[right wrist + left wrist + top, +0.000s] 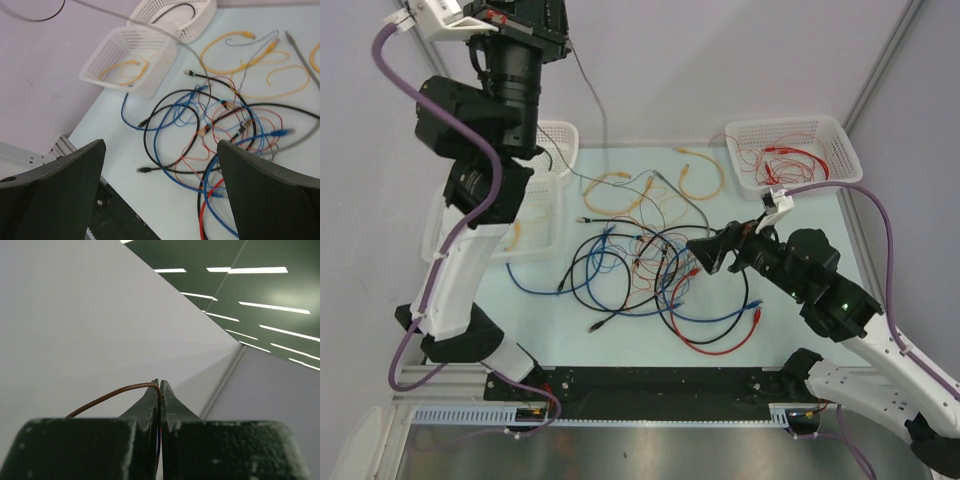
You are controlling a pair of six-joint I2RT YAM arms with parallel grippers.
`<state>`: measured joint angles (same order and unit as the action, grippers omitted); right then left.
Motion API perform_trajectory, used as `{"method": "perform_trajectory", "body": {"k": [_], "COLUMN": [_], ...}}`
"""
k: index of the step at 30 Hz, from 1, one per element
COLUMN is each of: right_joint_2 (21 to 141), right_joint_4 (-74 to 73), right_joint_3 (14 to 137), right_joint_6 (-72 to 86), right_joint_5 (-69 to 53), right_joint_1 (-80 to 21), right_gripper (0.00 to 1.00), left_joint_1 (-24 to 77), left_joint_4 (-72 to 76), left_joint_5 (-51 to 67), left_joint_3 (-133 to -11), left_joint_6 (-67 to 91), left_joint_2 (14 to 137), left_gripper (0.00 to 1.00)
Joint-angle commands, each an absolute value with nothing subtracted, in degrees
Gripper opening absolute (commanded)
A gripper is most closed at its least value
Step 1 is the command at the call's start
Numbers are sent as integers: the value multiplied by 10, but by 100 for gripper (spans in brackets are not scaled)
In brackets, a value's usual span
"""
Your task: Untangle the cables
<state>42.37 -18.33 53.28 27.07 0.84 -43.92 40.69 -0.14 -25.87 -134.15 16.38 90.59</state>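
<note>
1. Wire (pixel 112 393), thin and brownish, sits pinched in my clenched left claw (pixel 160 386), raised high above the table (pixel 552 335).
2. Black, blue and red cables (pixel 640 270) lie tangled mid-table, with yellow cables (pixel 620 185) loose behind them.
3. My right claw (pixel 708 257) hangs spread wide, grasping nothing, over the tangle's right side.
4. Red wires (pixel 790 155) sit in the far-right basket (pixel 785 123).

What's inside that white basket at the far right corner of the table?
A loose bundle of thin red wires lies in the white basket. The right arm's white wrist fitting covers a bit of the near rim, hiding what lies there.
</note>
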Motion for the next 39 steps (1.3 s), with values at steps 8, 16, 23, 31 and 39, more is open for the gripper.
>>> {"method": "perform_trajectory", "body": {"k": [8, 16, 23, 31, 39], "right_joint_2": [529, 638, 722, 798, 844], "right_joint_4": [94, 196, 313, 409, 459], "right_joint_3": [534, 539, 540, 561, 564], "right_joint_6": [92, 22, 2, 2, 2], "right_joint_5": [76, 90, 150, 223, 280], "right_joint_1": [-592, -695, -711, -694, -672], "right_gripper": [98, 98, 98, 97, 97], "left_joint_1": [455, 461, 472, 492, 504], "left_joint_4": [-125, -153, -169, -185, -186], "left_joint_5": [-161, -145, -113, -94, -82], "left_joint_3": [-1348, -1339, -1334, -1320, -1302], "left_joint_6": [254, 276, 311, 335, 347], "left_joint_2": [857, 826, 821, 808, 794], "left_gripper": [0, 0, 0, 0, 0]}}
